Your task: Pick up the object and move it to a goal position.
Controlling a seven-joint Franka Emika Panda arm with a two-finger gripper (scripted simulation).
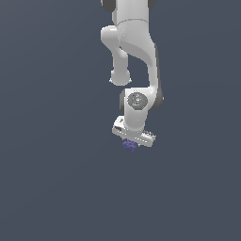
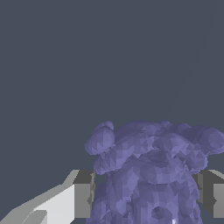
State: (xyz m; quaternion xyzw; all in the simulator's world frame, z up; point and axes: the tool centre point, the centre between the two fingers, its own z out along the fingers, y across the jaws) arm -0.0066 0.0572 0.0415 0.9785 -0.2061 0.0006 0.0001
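Arm (image 1: 134, 52) hangs from above, wrist bent down, hand over a plain grey worktop (image 1: 52, 188). Nothing else on it that I can see, and no goal marker in either view.

Fingers (image 2: 144, 194): one pad on each side of the grapes (image 2: 153, 175), cluster sits right between them and bulges out past the tips. In the wrist view the pads look pressed against its flanks, so I read this as clenched on the grapes. Contact on the far pad is partly cut off by the frame edge, so not fully certain there.

From the exterior view the grapes (image 1: 130, 145) sit directly under the hand (image 1: 133, 133), tucked up against the fingers. Can't tell if it's touching the worktop or already off it; no shadow or gap to judge by.

Step in hand, my read: secure the grasp, then carry.
- The shape is lumpy, so pads likely bear on a few bumps only. Keep squeeze steady; don't relax mid-move.
- Lift straight up first, before any sideways travel, so it can't drag and twist out.
- Move slowly and keep the wrist level; a cluster hanging beyond the fingertips could pivot.
- The grip looks low on the pads, near the tips. Risk: it slips out under a fast stop.

Containers: none in view, nothing to report inside any.
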